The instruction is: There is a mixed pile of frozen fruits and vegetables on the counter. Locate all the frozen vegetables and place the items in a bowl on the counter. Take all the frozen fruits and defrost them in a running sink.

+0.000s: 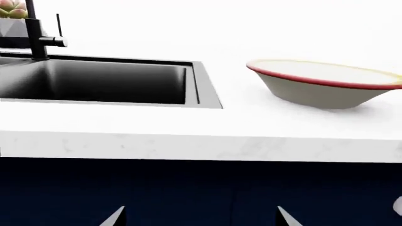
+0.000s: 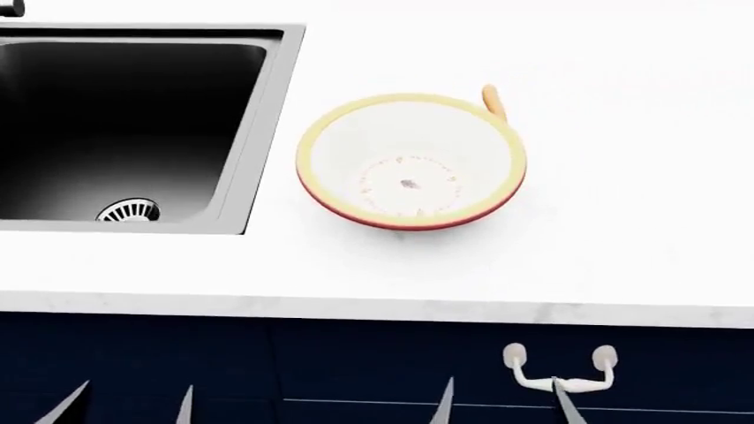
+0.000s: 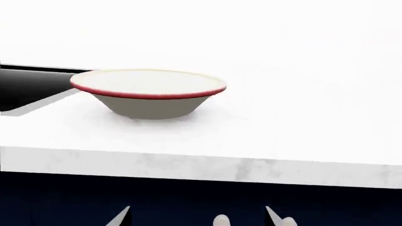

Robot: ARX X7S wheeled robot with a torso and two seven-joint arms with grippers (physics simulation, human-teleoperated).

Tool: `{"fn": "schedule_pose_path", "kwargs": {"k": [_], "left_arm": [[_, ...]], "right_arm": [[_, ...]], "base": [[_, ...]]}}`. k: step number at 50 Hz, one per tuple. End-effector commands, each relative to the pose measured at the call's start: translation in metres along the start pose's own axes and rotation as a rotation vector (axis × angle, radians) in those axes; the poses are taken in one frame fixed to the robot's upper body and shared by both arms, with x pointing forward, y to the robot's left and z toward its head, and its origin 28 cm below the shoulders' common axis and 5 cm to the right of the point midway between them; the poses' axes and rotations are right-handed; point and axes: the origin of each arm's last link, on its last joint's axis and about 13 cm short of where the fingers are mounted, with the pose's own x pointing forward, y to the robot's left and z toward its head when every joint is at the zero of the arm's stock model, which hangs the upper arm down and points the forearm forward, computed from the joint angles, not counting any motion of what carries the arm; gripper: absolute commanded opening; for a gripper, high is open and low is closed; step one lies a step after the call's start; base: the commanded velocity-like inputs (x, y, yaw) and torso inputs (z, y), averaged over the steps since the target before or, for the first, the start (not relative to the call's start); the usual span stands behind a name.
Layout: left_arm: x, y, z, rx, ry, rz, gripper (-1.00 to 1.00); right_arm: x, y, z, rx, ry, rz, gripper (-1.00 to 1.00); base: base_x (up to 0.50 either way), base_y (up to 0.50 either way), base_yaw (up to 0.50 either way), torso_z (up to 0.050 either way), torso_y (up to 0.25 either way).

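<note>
Nothing is sorted yet. Left wrist: sink [image 1: 113,82] dry, bowl [image 1: 323,84] beside it on the surface [image 1: 188,127]; left fingers [image 1: 197,216] wide, empty. Head: bowl empty, carrot [image 2: 493,102] touching its far rim. Right wrist: right fingers [image 3: 197,216] wide, empty.

Head looks down; wrists low, level; all share bowl [image 2: 410,162].

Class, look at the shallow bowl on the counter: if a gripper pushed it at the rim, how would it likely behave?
The bowl would probably slide rather than roll, since it sits on a flat base on the smooth counter. Its walls flare wide from a narrower foot, so a downward press on the rim might tip it. It looks rigid, perhaps ceramic, so possibly breakable.
</note>
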Motion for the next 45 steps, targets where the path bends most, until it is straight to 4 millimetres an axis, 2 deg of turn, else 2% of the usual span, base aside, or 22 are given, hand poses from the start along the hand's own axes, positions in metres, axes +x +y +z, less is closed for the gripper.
{"fn": "schedule_pose_path", "kwargs": {"k": [1,2,5,10,13,14,17,18,22,26,30,36,43,45], "left_arm": [[0.004,0.004,0.054,-0.012,-0.027,-0.032,1.00],[0.004,0.004,0.054,-0.012,-0.027,-0.032,1.00],[-0.001,0.015,0.085,-0.013,-0.058,-0.013,1.00],[-0.008,0.021,0.117,-0.008,-0.064,-0.016,1.00],[-0.007,0.023,0.135,0.001,-0.033,-0.017,1.00],[-0.007,0.026,0.145,0.009,-0.038,-0.029,1.00],[-0.009,0.033,0.163,0.011,0.000,-0.091,1.00],[-0.011,0.037,0.175,0.033,-0.015,-0.091,1.00],[-0.009,0.048,0.201,0.049,-0.046,-0.078,1.00],[-0.004,0.058,0.218,0.065,-0.040,-0.069,1.00],[-0.005,0.062,0.224,0.072,-0.031,-0.060,1.00],[-0.010,0.071,0.220,0.072,-0.009,-0.043,1.00],[-0.012,0.073,0.211,0.076,0.006,-0.037,1.00],[-0.010,0.073,0.216,0.076,0.003,-0.036,1.00]], "right_arm": [[0.001,-0.020,0.060,-0.017,-0.050,0.012,1.00],[-0.001,-0.022,0.064,-0.021,-0.051,0.014,1.00],[-0.013,-0.037,0.090,-0.047,-0.063,0.018,1.00],[-0.027,-0.059,0.131,-0.045,-0.105,-0.016,1.00],[-0.030,-0.072,0.148,-0.033,-0.102,-0.019,1.00],[-0.033,-0.081,0.160,-0.033,-0.113,-0.030,1.00],[-0.042,-0.096,0.178,-0.023,-0.125,-0.057,1.00],[-0.045,-0.102,0.185,-0.018,-0.127,-0.056,1.00],[-0.048,-0.118,0.208,0.004,-0.129,-0.047,1.00],[-0.054,-0.132,0.228,-0.046,-0.104,-0.026,1.00],[-0.056,-0.136,0.238,-0.039,-0.099,0.003,1.00],[-0.054,-0.135,0.231,-0.042,-0.067,0.023,1.00],[-0.063,-0.140,0.231,-0.062,-0.035,0.002,1.00],[-0.065,-0.139,0.226,-0.073,-0.031,0.006,1.00]], "base": [[0.00,0.00,0.00,0.000,0.000],[0.00,0.00,0.00,0.000,0.000],[0.00,0.00,0.00,0.000,0.000],[0.00,0.00,0.00,0.000,0.000],[0.00,0.00,0.00,0.000,0.000],[0.00,0.00,0.00,0.000,0.000],[0.00,0.00,0.00,0.000,0.000],[0.00,0.00,0.00,0.000,0.000],[0.00,0.00,0.00,0.000,0.000],[0.00,0.00,0.00,0.000,0.000],[0.00,0.00,0.00,0.000,0.000],[0.00,0.00,0.00,0.000,0.000],[0.00,0.00,0.00,0.000,0.000],[0.06,0.00,0.00,0.000,0.000]]}}
